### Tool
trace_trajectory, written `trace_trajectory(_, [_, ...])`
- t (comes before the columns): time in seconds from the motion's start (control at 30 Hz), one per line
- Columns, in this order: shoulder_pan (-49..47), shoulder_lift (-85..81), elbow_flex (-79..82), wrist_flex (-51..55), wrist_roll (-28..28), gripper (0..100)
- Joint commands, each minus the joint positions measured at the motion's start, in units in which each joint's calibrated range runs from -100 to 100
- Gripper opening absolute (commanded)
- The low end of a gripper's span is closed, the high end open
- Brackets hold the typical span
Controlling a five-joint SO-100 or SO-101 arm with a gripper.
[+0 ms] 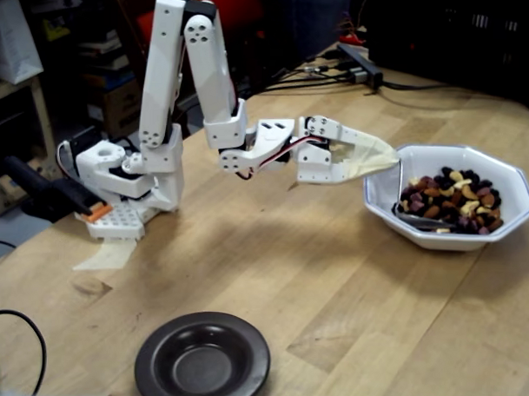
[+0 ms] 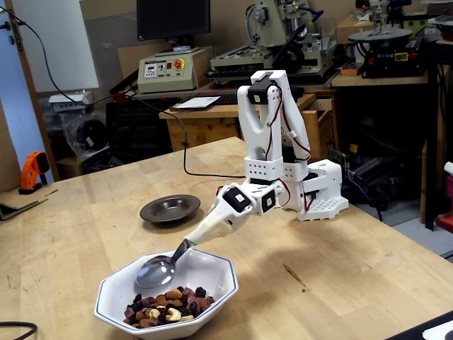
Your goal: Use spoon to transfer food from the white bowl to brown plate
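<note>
One spoon (image 2: 157, 270), taped into the closed gripper (image 2: 200, 232), rests inside the white bowl (image 2: 113, 297). Drive it under the food (image 2: 164, 309), level it, then lift toward the brown plate (image 2: 170, 209).

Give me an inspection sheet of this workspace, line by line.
Surface: wooden table, bare between bowl and plate.
Bowl: white bowl holds the food, heaped on one side.
Spoon: spoon inside the bowl, its scoop low by the food; no load seen in it.
Plate: brown plate empty, well apart from the bowl.
Clutter: strip of tape by the arm's base.
Gripper: gripper wrapped in whitish tape with the spoon handle; jaws hidden.
Cables: black cable at the table edge; another runs off the far side.
Surroundings: workshop benches, monitor, orange clamp.
</note>
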Motion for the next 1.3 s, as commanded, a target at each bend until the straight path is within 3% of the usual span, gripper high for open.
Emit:
trace_trajectory(0.0, [-0.1, -0.7, -0.5, -0.8, -0.2, 4])
trace_trajectory(0.67, [-3.0, 3.6, -0.9, -0.8, -0.5, 4])
trace_trajectory(0.93, [-10.2, 3.6, -0.9, -0.9, -4.1, 4])
trace_trajectory(1.27, [-11.2, 3.5, -0.9, -1.5, -9.0, 4])
